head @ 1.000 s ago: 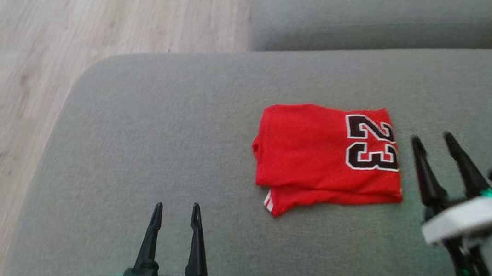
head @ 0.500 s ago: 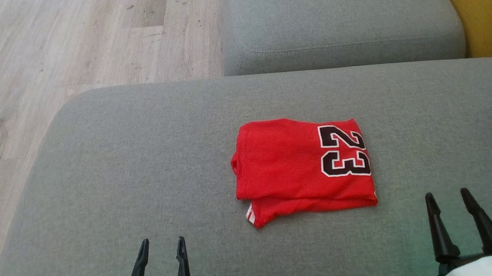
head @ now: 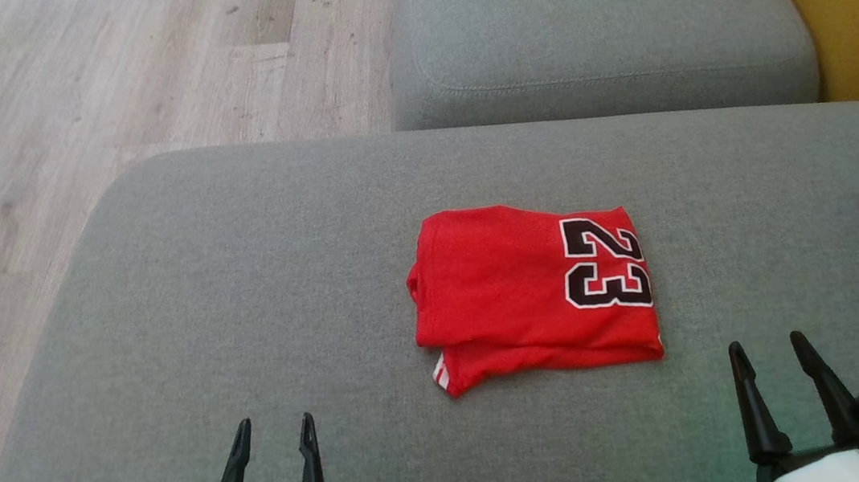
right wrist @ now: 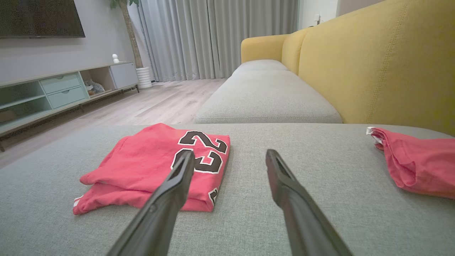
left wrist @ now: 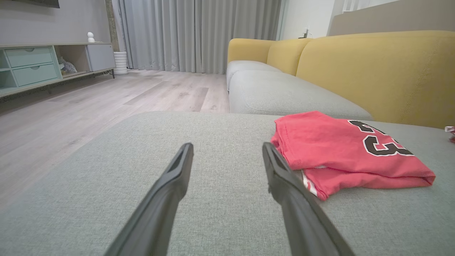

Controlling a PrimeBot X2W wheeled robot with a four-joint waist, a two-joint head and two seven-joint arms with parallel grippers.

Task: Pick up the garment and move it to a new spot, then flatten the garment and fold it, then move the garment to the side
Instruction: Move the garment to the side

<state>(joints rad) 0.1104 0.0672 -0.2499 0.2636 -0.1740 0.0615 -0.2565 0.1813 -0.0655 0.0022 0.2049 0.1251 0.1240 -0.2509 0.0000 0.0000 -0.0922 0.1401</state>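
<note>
Grey fabric sofa cushion (head: 241,295) holds red folded jersey numbered 23 (head: 516,288) mid-seat, untouched. Left gripper (head: 275,422) and right gripper (head: 766,342) both spread, empty; right has backed off the jersey. Fold looks done; side move remains.

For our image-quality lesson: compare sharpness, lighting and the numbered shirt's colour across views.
Head view: sharp, evenly lit, numbered shirt saturated red, thin shadow at its near edge. Left wrist view: shirt paler, pinkish; left end effector looms large and soft. Right wrist view: same washed colour, right end effector likewise enlarged.
</note>
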